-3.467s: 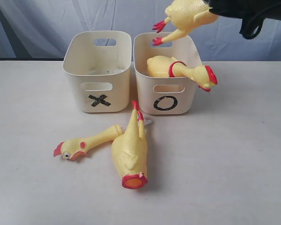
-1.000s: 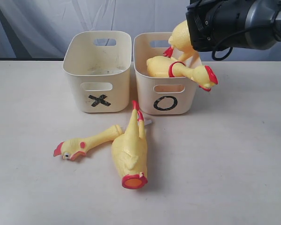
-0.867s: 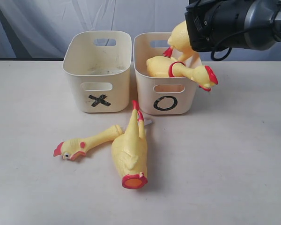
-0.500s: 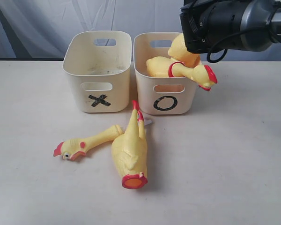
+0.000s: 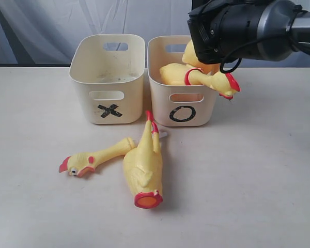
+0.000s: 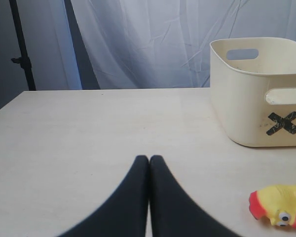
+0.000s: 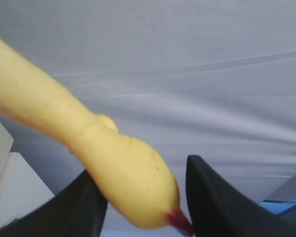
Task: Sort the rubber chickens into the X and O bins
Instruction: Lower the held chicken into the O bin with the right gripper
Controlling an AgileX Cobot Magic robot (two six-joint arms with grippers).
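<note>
The yellow chicken (image 7: 121, 175) between the fingers of my right pincer (image 7: 140, 168) is smooth rubber with a red tip. The pincer stands wide, and one finger is clear of it. This chicken is over the O bin (image 5: 183, 106), where a second chicken (image 5: 209, 78) hangs its red-combed head over the rim. On the counter (image 5: 258, 181), before the X bin (image 5: 107, 82), lie a chicken with head (image 5: 93, 159) and a headless chicken (image 5: 143, 170). My left pincer (image 6: 149, 159) is pressed together and holds nothing.
</note>
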